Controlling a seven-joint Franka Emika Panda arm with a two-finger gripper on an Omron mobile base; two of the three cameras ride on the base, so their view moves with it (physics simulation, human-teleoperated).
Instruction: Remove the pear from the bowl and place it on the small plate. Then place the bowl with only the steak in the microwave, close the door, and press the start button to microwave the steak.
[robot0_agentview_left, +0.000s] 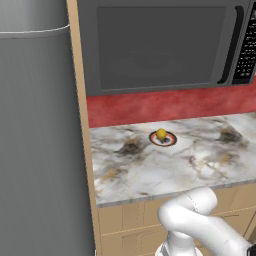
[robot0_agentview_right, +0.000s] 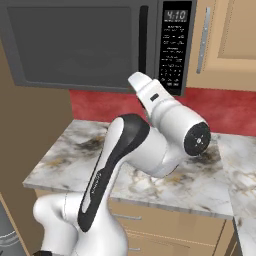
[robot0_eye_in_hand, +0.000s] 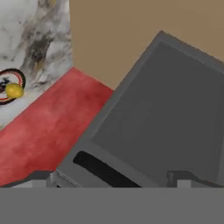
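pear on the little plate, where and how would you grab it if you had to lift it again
Grip the pear across its rounded middle, coming straight down from above. It sits in the centre of the flat small plate with nothing crowding it, and the low rim leaves its sides free, so open gripper fingers could probably drop either side without touching the plate.

In the left base view the pear sits on the small plate at centre frame on the counter, below the microwave, whose door lies left of the keypad.
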